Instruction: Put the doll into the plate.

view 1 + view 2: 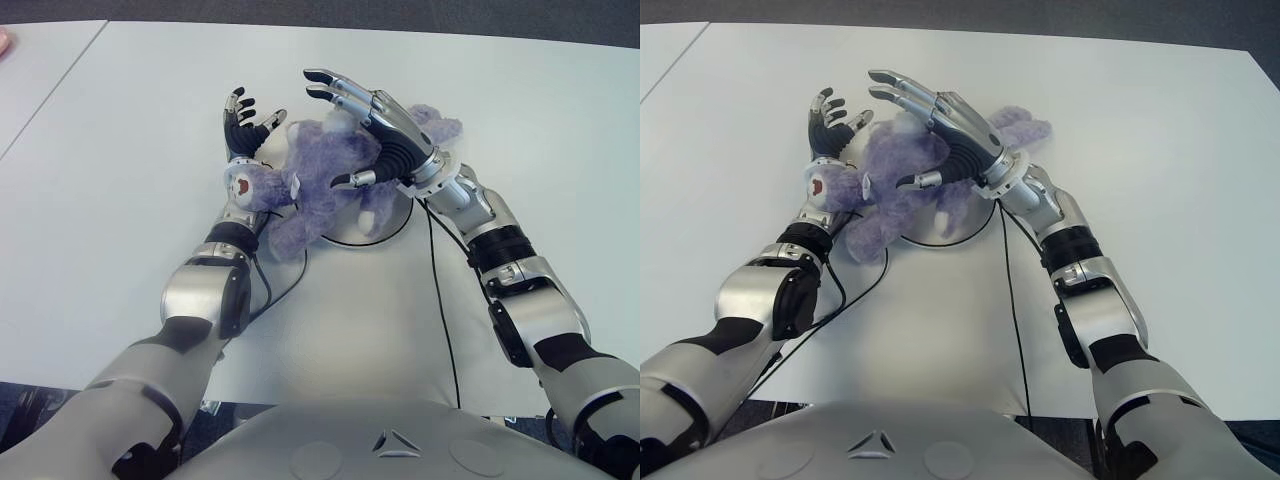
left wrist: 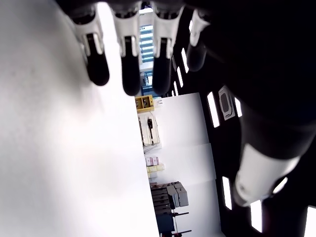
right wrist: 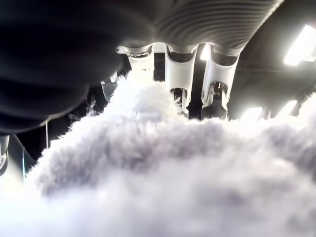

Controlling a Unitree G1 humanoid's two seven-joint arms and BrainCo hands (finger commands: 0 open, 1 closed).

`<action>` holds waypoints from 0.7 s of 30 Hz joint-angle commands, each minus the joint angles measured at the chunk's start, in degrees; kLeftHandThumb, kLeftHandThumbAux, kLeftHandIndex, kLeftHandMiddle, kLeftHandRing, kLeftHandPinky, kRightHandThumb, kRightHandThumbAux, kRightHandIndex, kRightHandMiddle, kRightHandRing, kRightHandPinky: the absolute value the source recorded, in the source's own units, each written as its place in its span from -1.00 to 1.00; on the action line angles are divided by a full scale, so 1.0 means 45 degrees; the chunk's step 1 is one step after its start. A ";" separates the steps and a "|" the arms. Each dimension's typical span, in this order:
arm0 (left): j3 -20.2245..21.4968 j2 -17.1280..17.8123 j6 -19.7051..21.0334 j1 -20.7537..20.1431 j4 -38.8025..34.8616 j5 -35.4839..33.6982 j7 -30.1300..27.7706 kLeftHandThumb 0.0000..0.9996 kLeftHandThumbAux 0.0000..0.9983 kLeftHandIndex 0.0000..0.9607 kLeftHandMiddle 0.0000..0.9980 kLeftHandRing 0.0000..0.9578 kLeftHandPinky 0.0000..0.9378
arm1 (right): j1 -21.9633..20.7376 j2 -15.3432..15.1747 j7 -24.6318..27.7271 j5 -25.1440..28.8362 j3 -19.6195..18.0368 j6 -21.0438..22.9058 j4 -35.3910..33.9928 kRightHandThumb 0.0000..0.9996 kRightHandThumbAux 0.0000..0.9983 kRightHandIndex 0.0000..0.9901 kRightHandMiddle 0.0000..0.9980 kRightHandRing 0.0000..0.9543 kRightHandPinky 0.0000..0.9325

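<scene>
A purple plush doll (image 1: 312, 192) lies across a round white plate (image 1: 392, 226) in the middle of the table, its head (image 1: 250, 187) hanging over the plate's left rim. My right hand (image 1: 372, 122) hovers just over the doll's body, fingers stretched out and close together, thumb tip by the fur. In the right wrist view the fur (image 3: 158, 177) fills the picture under straight fingers (image 3: 180, 74). My left hand (image 1: 243, 124) stands at the doll's head on its left, fingers pointing up and apart, holding nothing; the left wrist view shows its straight fingertips (image 2: 129, 74).
The white table (image 1: 120, 200) extends widely on both sides; a seam (image 1: 55, 85) runs along its far left. Black cables (image 1: 445, 300) trail from both wrists towards the front edge. A small pink thing (image 1: 3, 40) shows at the far left corner.
</scene>
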 commanded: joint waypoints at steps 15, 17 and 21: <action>0.0508 -0.1259 0.1872 0.3828 0.2302 -0.0528 -0.0542 -1.00 0.61 -0.60 -0.51 -0.54 -0.53 | -0.2468 -0.0170 0.1030 0.1956 -0.0678 0.0375 0.1571 -0.80 -0.32 -1.00 -1.00 -1.00 -1.00; 0.0491 -0.1242 0.1877 0.3803 0.2300 -0.0500 -0.0543 -1.00 0.62 -0.60 -0.52 -0.56 -0.56 | -0.2618 -0.0194 0.0965 0.2115 -0.0808 0.0277 0.1636 -0.81 -0.34 -1.00 -1.00 -1.00 -1.00; 0.0263 -0.1208 0.2135 0.3718 0.2316 -0.0261 -0.0376 -1.00 0.61 -0.61 -0.52 -0.56 -0.54 | -0.3096 -0.0422 0.0724 0.2237 -0.1168 0.0116 0.1744 -0.84 -0.39 -1.00 -1.00 -1.00 -1.00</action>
